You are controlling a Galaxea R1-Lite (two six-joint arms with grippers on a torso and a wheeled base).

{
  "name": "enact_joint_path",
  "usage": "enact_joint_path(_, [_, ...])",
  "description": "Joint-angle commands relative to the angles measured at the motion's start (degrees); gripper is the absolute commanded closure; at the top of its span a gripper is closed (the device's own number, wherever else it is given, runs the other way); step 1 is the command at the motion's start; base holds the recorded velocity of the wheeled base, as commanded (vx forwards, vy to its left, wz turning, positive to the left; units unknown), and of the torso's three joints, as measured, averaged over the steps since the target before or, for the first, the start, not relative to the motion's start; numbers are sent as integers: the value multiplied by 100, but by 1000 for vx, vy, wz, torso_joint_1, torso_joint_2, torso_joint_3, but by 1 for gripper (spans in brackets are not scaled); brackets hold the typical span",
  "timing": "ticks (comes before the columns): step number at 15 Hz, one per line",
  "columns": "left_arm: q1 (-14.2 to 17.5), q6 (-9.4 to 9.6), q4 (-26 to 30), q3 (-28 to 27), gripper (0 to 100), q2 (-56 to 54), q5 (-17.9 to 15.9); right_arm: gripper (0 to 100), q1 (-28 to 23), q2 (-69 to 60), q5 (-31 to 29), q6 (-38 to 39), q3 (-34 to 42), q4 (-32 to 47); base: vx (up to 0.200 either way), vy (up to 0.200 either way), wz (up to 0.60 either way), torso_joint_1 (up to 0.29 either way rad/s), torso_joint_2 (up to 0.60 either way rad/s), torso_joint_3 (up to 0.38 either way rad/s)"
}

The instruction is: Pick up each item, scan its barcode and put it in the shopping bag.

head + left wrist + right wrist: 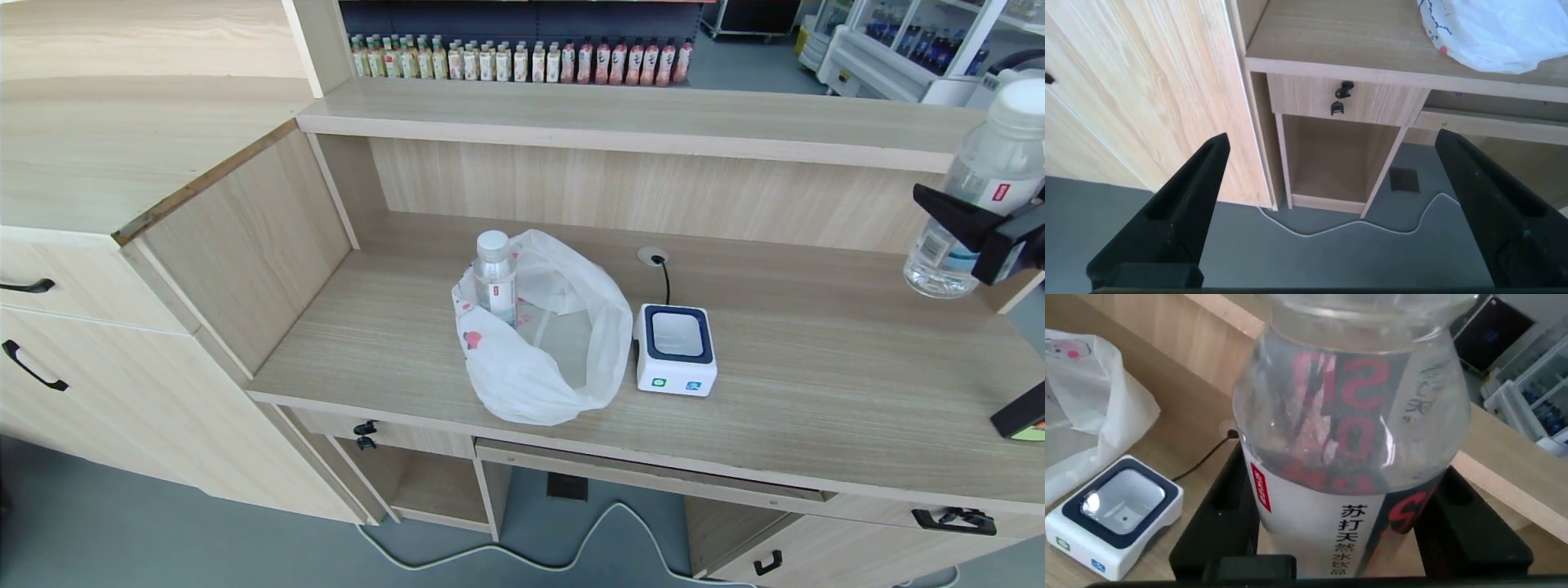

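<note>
You have the right end effector (976, 227) clamped on the near-upright bottle (992, 159), raised well right of the scanner (676, 347).

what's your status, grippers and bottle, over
Right gripper shut on water bottle, raised at right end of counter. Left gripper open, low beside cabinet. Second bottle already in shopping bag; scanner unobstructed.

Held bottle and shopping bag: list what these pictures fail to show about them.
1) The held bottle, clamped in the right gripper: no barcode readable. The right wrist view shows one side of the label, cut off by the frame edges.
2) The bottle in the bag: its base is hidden behind the shopping bag plastic in the head view.
3) A dark object: cut off by the head view's right edge, unidentifiable.
</note>
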Motion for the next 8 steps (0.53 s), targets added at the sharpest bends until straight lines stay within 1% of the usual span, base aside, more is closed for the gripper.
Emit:
enact_joint_path(1, [0, 0, -2, 0, 0, -2, -1, 100, -19, 67, 3, -12, 32, 2, 0, 0, 0, 0, 0, 0])
enact_joint_path(3, [0, 0, -2, 0, 0, -2, -1, 100, -19, 94, -6, -109, 32, 54, 0, 0, 0, 0, 0, 0])
enact_joint_path(8, [-9, 0, -2, 0, 0, -2, -1, 100, -19, 146, -6, -118, 23, 46, 0, 0, 600, -2, -1, 2])
